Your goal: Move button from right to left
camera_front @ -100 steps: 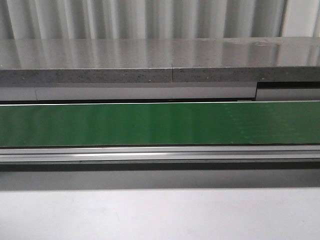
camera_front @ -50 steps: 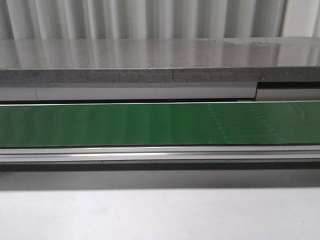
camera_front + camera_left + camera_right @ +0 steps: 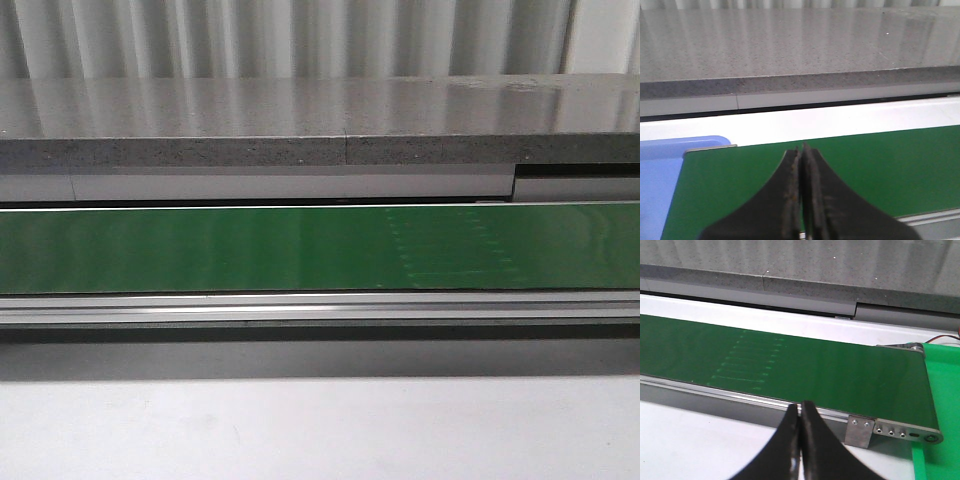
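Leftward shifted the green belt's [image 3: 200,250] seam marks [image 3: 450,250]; left fingers [image 3: 801,200] and right fingers [image 3: 800,445] stayed closed, empty.

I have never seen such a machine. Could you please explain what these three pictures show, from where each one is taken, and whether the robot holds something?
The machine is a robot with two arms, each ending in a two-finger gripper. The front picture looks forward over a long green conveyor belt, with a grey stone-like ledge behind it; neither arm appears there. The other two pictures come from cameras on the wrists. The left gripper is shut and empty, above the belt's end near a blue tray. The right gripper is also shut and empty, near the belt's other end, beside a bright green bin. A faint stitched seam marks the belt. The button to be moved may be the small object at the left edge of the left wrist picture, in the blue tray.
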Robot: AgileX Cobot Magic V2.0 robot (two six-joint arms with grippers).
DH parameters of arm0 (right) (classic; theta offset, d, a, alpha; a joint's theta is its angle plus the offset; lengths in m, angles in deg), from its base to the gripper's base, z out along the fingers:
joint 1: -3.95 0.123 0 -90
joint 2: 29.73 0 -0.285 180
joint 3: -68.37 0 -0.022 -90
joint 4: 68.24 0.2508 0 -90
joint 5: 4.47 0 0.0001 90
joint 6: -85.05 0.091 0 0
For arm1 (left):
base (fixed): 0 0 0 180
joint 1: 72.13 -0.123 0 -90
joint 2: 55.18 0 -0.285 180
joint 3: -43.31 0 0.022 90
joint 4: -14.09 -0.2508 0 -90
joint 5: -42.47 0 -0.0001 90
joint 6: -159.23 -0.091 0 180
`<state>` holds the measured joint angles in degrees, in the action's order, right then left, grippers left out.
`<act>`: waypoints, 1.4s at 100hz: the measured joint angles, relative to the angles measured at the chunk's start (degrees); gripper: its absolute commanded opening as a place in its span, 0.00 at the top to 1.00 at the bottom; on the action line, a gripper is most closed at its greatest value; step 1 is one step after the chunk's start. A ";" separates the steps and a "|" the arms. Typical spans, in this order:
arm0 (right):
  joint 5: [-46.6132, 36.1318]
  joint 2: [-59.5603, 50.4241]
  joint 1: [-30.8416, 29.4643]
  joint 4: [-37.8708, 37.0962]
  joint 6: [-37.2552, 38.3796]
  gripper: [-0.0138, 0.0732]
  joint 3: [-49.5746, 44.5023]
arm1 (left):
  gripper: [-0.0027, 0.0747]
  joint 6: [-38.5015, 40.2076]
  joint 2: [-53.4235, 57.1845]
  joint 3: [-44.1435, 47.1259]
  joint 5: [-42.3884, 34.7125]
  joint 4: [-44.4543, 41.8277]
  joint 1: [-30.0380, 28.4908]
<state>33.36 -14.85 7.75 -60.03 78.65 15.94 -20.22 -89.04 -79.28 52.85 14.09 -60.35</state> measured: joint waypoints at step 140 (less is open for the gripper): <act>0.00 -0.04 0.00 0.15 0.00 0.92 -0.10 | 0.99 0.00 26.35 19.71 -1.75 0.00 -10.23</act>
<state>33.36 -14.89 7.75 -59.88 78.65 15.85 -20.22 -62.68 -59.57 51.09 14.09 -70.58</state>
